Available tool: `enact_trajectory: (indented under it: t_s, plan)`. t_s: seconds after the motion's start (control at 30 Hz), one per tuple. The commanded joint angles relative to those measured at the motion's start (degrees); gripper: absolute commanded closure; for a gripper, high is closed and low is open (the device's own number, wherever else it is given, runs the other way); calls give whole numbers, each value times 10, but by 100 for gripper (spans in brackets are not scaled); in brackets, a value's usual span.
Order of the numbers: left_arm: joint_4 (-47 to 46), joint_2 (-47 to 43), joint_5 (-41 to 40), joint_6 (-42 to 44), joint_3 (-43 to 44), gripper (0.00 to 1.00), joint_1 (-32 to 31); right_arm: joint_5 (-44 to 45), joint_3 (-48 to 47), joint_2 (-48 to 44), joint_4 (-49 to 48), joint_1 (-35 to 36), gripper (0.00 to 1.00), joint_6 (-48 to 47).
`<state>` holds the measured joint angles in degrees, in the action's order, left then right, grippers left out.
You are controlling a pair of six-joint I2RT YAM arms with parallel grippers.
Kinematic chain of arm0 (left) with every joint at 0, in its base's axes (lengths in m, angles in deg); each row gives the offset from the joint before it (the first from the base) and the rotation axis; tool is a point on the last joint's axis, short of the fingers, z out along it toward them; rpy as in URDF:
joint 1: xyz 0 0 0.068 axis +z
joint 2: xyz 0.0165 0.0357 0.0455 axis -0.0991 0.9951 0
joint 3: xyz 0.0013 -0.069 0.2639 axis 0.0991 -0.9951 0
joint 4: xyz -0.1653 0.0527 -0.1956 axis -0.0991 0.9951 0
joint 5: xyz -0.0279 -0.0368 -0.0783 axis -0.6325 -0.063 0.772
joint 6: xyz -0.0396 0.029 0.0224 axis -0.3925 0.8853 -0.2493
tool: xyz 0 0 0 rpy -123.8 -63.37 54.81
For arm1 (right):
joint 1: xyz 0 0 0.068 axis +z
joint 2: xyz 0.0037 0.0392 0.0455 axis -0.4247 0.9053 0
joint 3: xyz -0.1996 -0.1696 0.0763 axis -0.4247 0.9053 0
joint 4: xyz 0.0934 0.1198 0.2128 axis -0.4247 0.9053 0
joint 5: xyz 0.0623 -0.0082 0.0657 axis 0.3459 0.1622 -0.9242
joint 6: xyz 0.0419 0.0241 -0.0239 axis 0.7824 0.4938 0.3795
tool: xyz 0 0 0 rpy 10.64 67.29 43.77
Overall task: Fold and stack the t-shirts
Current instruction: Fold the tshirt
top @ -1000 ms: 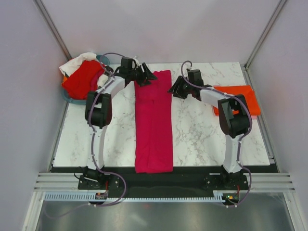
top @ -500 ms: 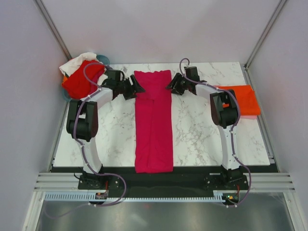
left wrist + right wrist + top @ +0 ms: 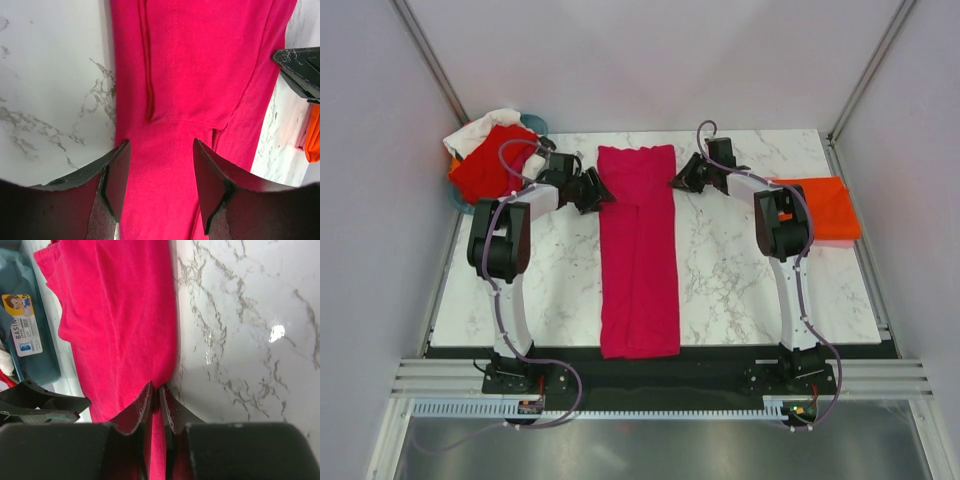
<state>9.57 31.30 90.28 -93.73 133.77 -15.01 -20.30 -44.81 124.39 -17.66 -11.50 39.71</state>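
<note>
A magenta-pink t-shirt (image 3: 638,250), folded into a long strip, runs down the middle of the table. My left gripper (image 3: 603,195) is at its left edge near the far end; in the left wrist view the gripper (image 3: 160,170) is open, with pink cloth (image 3: 200,75) lying under the gap. My right gripper (image 3: 678,180) is at the opposite edge, and the right wrist view shows it (image 3: 156,395) shut on the pink shirt's edge (image 3: 120,325). A folded orange t-shirt (image 3: 817,205) lies at the right. Red (image 3: 485,170) and white (image 3: 480,130) t-shirts are heaped at the back left.
The teal basket (image 3: 536,125) under the red and white heap stands at the back left corner; its labelled wall (image 3: 25,340) shows in the right wrist view. Grey walls close in the marble table (image 3: 740,280) on three sides.
My left gripper has slid from on top of the shirt's far end to its left edge. The right gripper has closed on the shirt's right edge.
</note>
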Motion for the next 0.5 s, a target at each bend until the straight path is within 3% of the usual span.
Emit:
enact_trajectory:
  t_s: [0.0, 0.13, 0.37, 0.47]
  plan:
    - [5, 7, -50, 27, 22, 40, 5, 0, -25, 35, 4, -3, 84, 3]
    - [12, 23, -50, 27, 39, 40, 6, 3, -37, 44, 3, -4, 100, 4]
    - [10, 66, -20, 12, 97, 40, 4, 8, -70, 66, 2, -24, 100, 25]
    - [11, 94, -4, 5, 135, 40, 4, 0, -100, 87, 1, -31, 95, 33]
